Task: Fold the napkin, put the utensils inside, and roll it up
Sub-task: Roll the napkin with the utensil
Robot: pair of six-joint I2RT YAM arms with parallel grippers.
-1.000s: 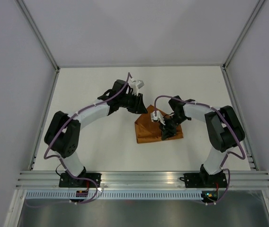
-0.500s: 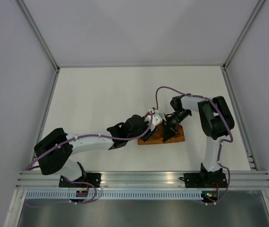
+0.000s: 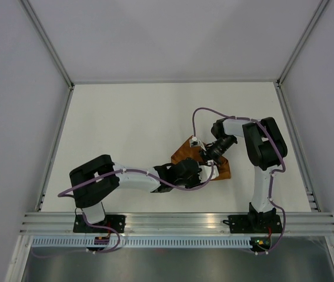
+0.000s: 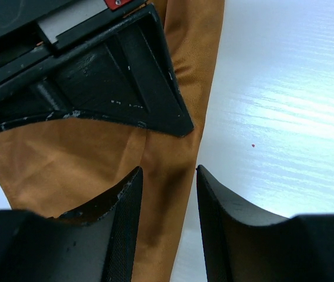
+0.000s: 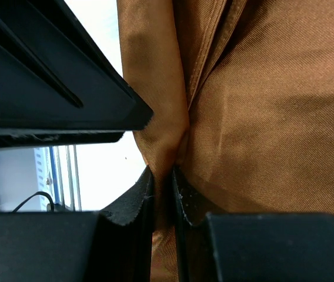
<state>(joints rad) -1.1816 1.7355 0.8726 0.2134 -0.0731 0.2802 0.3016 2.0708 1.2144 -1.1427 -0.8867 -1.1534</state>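
The rust-brown napkin (image 3: 184, 154) lies bunched and partly rolled at the table's centre right. My right gripper (image 3: 206, 157) is shut on a raised fold of the napkin (image 5: 255, 106), pinched between its pads (image 5: 162, 176). My left gripper (image 3: 204, 173) reaches in from the near left. Its jaws are open (image 4: 168, 176) and straddle the napkin's long rolled edge (image 4: 167, 194) without clamping it. The two grippers' fingers are very close together. One of the right gripper's fingers (image 4: 114, 88) fills the top of the left wrist view. No utensils show; any are hidden in the cloth.
The white tabletop (image 3: 126, 117) is bounded by grey walls and an aluminium rail (image 3: 173, 220) at the near edge. The right arm's purple cable (image 3: 197, 114) loops above the napkin.
My left arm swung from the napkin's far side round to its near left side, low to the table. My right gripper shifted slightly over the napkin, and the cloth stayed about as wide.
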